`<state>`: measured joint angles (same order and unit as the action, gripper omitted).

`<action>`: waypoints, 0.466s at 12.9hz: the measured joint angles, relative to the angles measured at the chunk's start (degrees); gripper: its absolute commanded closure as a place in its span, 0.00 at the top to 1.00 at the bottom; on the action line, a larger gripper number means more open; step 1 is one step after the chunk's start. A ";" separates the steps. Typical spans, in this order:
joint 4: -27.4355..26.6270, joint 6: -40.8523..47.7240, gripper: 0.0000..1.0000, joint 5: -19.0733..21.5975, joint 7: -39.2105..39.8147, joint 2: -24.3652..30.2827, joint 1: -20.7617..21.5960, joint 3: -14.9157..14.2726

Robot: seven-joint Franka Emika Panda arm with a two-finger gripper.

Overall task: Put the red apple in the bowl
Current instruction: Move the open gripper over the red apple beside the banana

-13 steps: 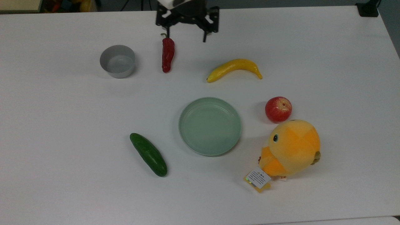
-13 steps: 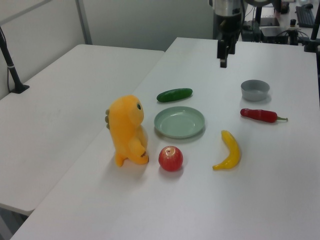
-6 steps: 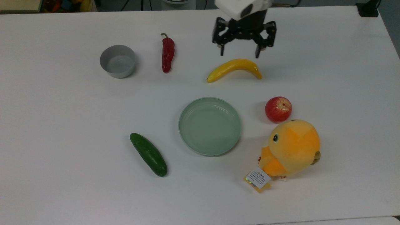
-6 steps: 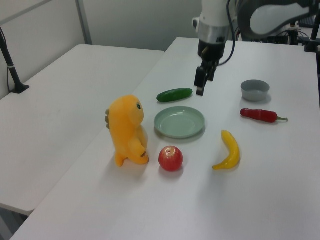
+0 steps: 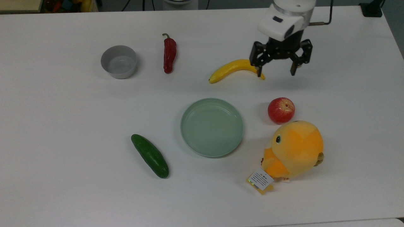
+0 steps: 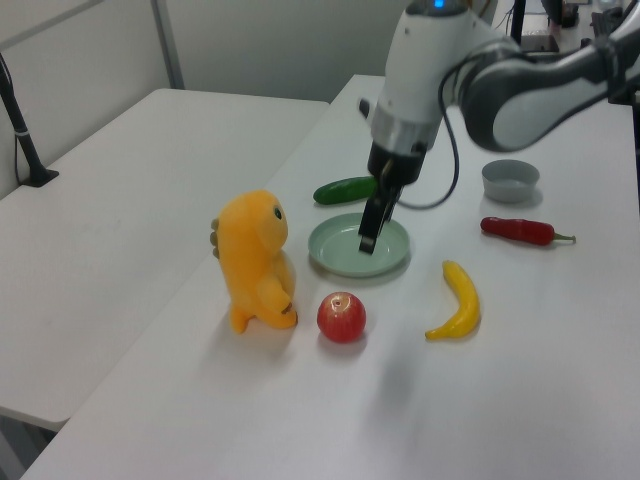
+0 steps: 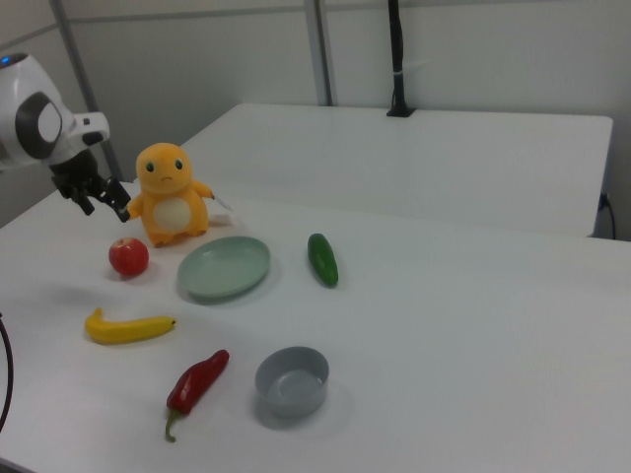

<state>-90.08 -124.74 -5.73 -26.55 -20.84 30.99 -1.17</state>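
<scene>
White table [image 5: 63, 189], second white table sitting behind it in the side views, grey wall panels beyond. Gripper [image 5: 277, 71] is hanging above the surface with fingers spread wide, carrying nothing. In the top view one fingertip is overlapping the banana's [image 5: 235, 70] tip, but in the right view the gripper [image 7: 99, 202] is sitting clearly higher than the fruit, so that's likely just line of sight.

Red apple [image 5: 281, 110] is resting on the table below the gripper in the top view, not yet under it. It's sitting just beside the orange plush toy [image 5: 293, 149]; whether they're touching, can't tell. In the left view the apple [image 6: 341, 316] is standing stem end up, between the plush and the banana.

Bowl [image 5: 119, 61] is sitting well apart, on the top view's left, past the red chili pepper [image 5: 169, 54]. It's looking empty. Pale-green dish [image 5: 212, 127] is lying in the middle and the cucumber [image 5: 150, 155] toward the top view's lower left.

Judgement: approach phase, grasp not started. Risks from here:
- Plush is crowding the apple, so a finger coming down on that side could be snagging the toy or nudging the apple away.
- Round smooth fruit: an off-centre pinch could be squirting it out and rolling it.
- Bowl looks barely wider than the apple, so a sloppy release could be bouncing it off the rim.
- Green dish is closer and wrong target.
</scene>
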 measured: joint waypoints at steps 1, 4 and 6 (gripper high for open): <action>0.05 -2.07 1.00 -0.11 -0.05 -1.29 0.73 0.00; 0.24 -6.34 1.00 -1.24 -0.07 -4.57 1.78 -0.02; 0.32 -9.33 1.00 -2.33 -0.07 -6.48 1.90 -0.02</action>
<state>-89.77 -134.07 -8.06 -26.62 -27.32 32.88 -1.19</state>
